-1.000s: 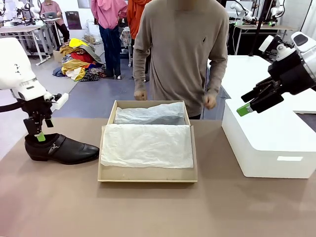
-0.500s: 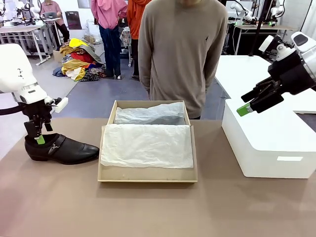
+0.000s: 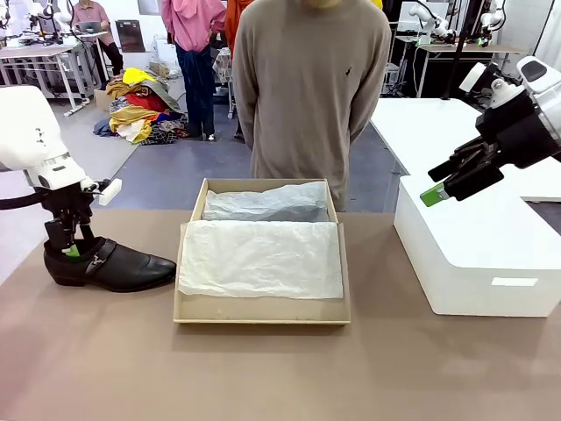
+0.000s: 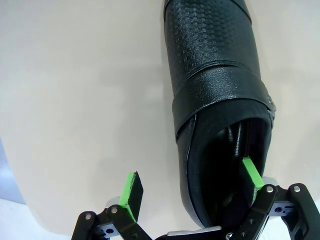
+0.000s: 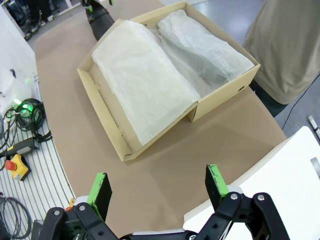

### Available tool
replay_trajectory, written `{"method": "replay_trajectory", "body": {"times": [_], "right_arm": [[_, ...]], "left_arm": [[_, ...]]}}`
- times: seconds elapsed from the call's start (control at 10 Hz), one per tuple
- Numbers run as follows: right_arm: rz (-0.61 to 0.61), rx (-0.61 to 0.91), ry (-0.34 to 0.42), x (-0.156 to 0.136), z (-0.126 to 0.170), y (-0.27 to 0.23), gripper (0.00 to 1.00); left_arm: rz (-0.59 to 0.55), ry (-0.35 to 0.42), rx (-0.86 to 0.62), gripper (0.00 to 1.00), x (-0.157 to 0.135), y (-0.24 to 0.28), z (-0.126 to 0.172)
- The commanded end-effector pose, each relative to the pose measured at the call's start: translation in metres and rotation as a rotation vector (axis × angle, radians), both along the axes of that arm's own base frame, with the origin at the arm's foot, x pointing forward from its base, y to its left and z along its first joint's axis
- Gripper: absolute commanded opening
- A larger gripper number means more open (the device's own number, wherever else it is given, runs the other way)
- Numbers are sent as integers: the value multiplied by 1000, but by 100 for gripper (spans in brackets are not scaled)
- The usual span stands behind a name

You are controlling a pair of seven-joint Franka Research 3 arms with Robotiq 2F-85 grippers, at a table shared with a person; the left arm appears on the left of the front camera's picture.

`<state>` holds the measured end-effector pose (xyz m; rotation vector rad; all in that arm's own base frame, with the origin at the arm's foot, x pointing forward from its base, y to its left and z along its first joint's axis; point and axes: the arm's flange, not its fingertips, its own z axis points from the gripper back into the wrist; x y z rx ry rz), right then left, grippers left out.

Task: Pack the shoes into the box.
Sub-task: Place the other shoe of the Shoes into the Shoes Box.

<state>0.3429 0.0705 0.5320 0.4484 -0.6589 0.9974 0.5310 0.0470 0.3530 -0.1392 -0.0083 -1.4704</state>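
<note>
Far left, by the surface [image 3: 263,377] edge: glossy black shoe [image 3: 123,267], heel masked by left gripper [image 3: 70,249] (spread wide, one pad inside the opening, one outside). Centre: tan cardboard box [image 3: 263,311], crumpled tissue paper [image 3: 260,259] hiding its floor; bare room in front. Right: right gripper [image 5: 157,185] gaping, empty, aloft near smooth white box [image 3: 473,254].

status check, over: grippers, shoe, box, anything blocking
Left gripper open, astride heel wall of shoe. Right gripper open, raised near white box. Open box under spread tissue.
</note>
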Motion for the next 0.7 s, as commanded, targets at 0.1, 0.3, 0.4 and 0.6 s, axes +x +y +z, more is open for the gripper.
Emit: {"method": "replay_trajectory", "body": {"times": [0.1, 0.3, 0.4, 0.6], "right_arm": [[12, 17, -3, 1, 0, 0, 100], [12, 17, -3, 1, 0, 0, 100], [12, 17, -3, 1, 0, 0, 100], [12, 17, -3, 1, 0, 0, 100]], "left_arm": [[-3, 7, -5, 100, 3, 2, -6], [-10, 14, -21, 100, 3, -1, -9], [-22, 25, -31, 91, 3, -3, -11], [-15, 38, -27, 51, 3, -4, -13]]}}
